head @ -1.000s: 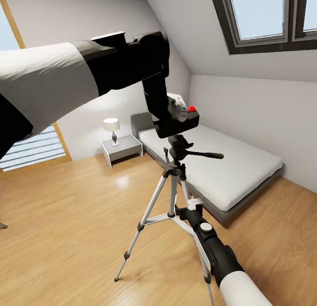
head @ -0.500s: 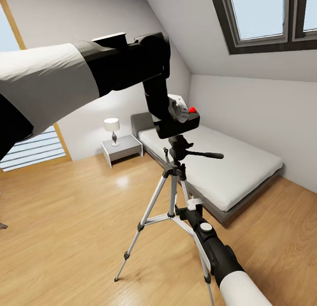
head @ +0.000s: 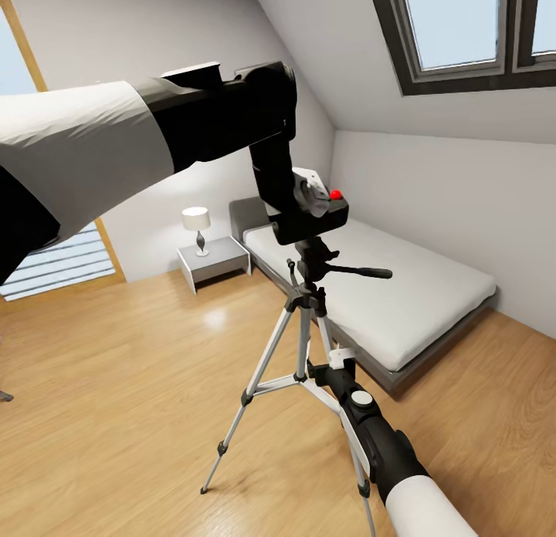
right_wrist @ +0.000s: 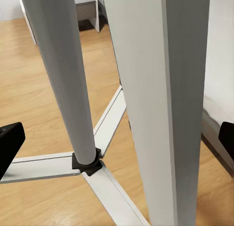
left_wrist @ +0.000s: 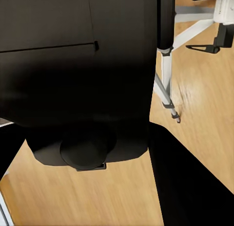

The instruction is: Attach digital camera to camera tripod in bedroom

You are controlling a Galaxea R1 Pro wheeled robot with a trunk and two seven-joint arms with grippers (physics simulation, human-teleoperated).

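my left gripper [head: 309,201], at the centre of the head view, has its fingers clamped on the digital camera [head: 313,217], whose red button [head: 336,194] faces up; in the left wrist view the camera's dark body [left_wrist: 73,75] fills the upper left of the frame. the camera tripod [head: 305,344] stands on the wood floor [head: 116,383] in the lower middle of the head view, its black head [head: 313,259] directly under the camera, the two touching or nearly so; the seam is too dark to tell. its pan handle [head: 359,272] points toward the right of the frame. step in hand, as i judge it: seating the camera on the head. the next move calls for a short straight descent with the camera kept level and centred, then release. my right gripper [head: 340,361] sits at the tripod's legs in the lower middle of the frame; the right wrist view shows one grey leg and the tripod's centre column close between the finger tips at the frame's side edges, so the fingers stand apart, steadying nothing yet. open room: bare floor to the left and below; the bed [head: 386,290] lies just beyond the tripod at right, the nightstand [head: 212,261] well apart at upper left.
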